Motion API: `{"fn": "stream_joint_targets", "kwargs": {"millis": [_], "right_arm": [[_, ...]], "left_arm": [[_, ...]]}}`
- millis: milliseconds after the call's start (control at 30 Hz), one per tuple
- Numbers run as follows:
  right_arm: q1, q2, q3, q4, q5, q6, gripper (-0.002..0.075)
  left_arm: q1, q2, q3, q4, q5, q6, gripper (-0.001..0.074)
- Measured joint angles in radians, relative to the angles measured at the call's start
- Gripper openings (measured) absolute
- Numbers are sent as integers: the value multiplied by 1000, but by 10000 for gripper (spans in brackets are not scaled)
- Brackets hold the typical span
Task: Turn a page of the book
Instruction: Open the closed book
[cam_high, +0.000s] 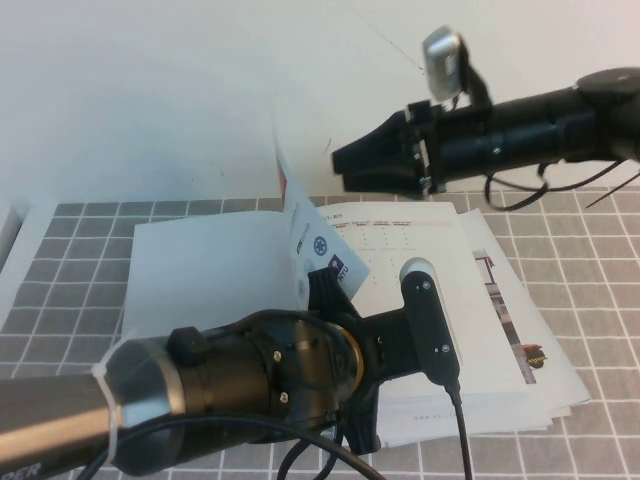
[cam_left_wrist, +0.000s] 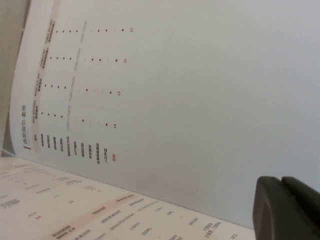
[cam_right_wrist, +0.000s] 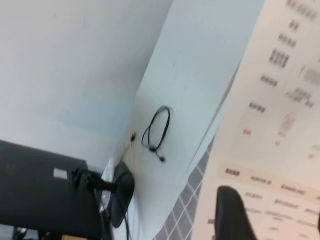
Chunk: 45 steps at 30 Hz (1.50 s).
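The book (cam_high: 420, 250) lies open on the checked mat. One page (cam_high: 303, 222) stands nearly upright over the spine, with logos on the side facing the left half. My left gripper (cam_high: 328, 280) is at the lower edge of that page and is shut on it. In the left wrist view the book's flat right page fills most of the picture, the small-text table side of the raised page only the bottom, and the closed fingers (cam_left_wrist: 285, 210) show at the corner. My right gripper (cam_high: 345, 165) hovers open and empty above the far edge of the book. One of its fingers (cam_right_wrist: 232, 215) shows over the printed page (cam_right_wrist: 280, 100).
Loose brochure sheets (cam_high: 530, 350) stick out from under the right side of the book. The grey checked mat (cam_high: 80, 250) covers the table, with a white wall behind it. A black cable (cam_right_wrist: 157, 127) and dark equipment (cam_right_wrist: 40, 195) show in the right wrist view.
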Motion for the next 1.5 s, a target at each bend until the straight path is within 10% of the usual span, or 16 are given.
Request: {"fn": "stream_joint_targets", "kwargs": {"millis": [200, 533, 833, 1500], "right_arm": [[-66, -40, -4, -167, 2, -4, 325], [94, 77, 33, -853, 8, 155, 24], [115, 84, 33, -927, 8, 176, 2], [115, 84, 33, -947, 10, 213, 0]], "left_arm": [[0, 0, 0, 21, 6, -76, -4], [0, 0, 0, 75, 89, -340, -4], [11, 0, 0, -37, 235, -594, -4], [274, 54, 0, -489, 232, -347, -4]]}}
